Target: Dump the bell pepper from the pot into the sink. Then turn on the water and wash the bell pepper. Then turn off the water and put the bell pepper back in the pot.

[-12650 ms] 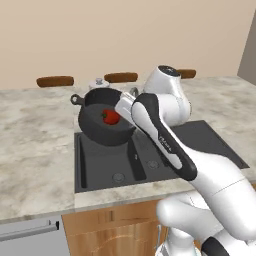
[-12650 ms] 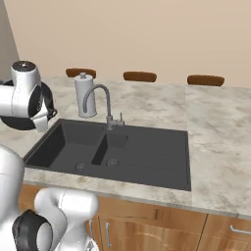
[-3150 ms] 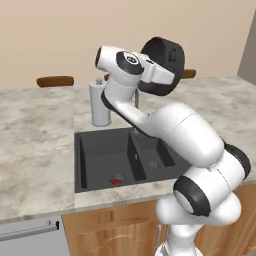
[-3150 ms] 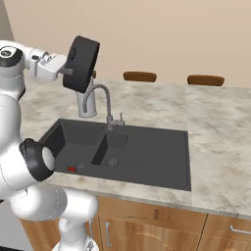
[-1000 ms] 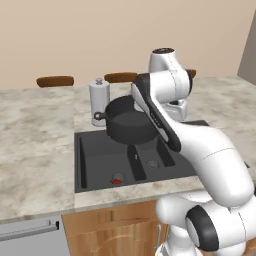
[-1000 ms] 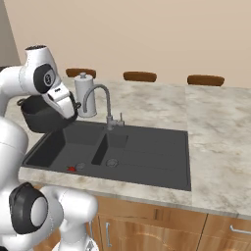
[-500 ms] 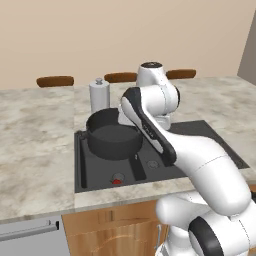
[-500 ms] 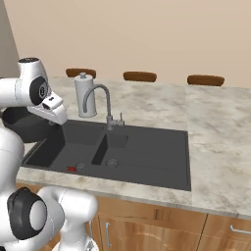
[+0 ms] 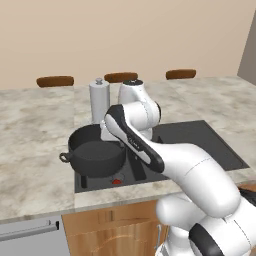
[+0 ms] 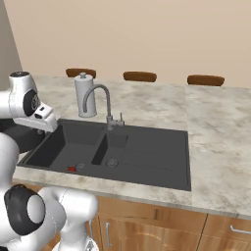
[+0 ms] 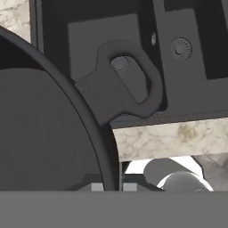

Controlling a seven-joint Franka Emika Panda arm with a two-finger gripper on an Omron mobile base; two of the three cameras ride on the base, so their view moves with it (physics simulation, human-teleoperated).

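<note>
The dark grey pot (image 9: pixel 95 156) hangs upright and empty over the left edge of the black sink (image 9: pixel 200 144). My gripper (image 11: pixel 110 187) is shut on the pot's rim (image 11: pixel 91 118), right beside its loop handle (image 11: pixel 129 87). In the right base view the gripper (image 10: pixel 49 128) sits at the far left, with the pot (image 10: pixel 22 136) mostly hidden behind the arm. The small red bell pepper (image 9: pixel 117 181) lies on the floor of the left bowl near the front wall; it is the red lump (image 10: pixel 72 169) by the drain. The grey faucet (image 10: pixel 104 105) shows no stream.
A tall silver canister (image 10: pixel 83 95) stands on the counter behind the sink, left of the faucet. Marble counter (image 9: pixel 35 150) surrounds the sink (image 10: pixel 147 157). Brown chair backs (image 10: pixel 139 76) line the far edge. My own arm crosses the left bowl.
The pot has come down and swung left, from above the sink's left bowl to its left edge, and now sits level. The pepper has gone from the pot into the left bowl.
</note>
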